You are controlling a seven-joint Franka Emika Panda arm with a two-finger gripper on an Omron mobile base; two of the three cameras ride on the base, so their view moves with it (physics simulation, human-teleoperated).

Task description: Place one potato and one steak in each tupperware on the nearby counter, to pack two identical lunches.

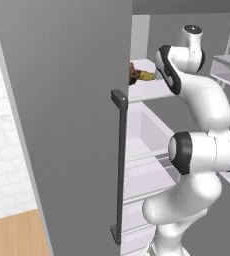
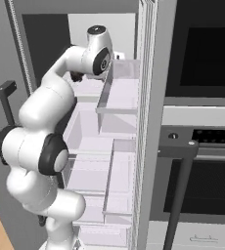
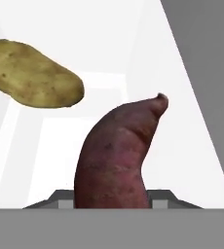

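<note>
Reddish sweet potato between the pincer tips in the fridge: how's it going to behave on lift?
The sweet potato looks solid, so probably stiff, not floppy. It tapers and curves toward its tip, so it may pivot or slide in the pincer closing around its thick end. If dropped on the white shelf, its rounded body could roll toward the tan potato.

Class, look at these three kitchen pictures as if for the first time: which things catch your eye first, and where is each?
The white robot arm stands out first, rising in front of an open fridge and reaching onto an upper shelf. In the hand view a reddish-purple sweet potato stands right between the fingers, which look closed on it. A brown potato lies beyond it to the upper left on the white shelf.
</note>
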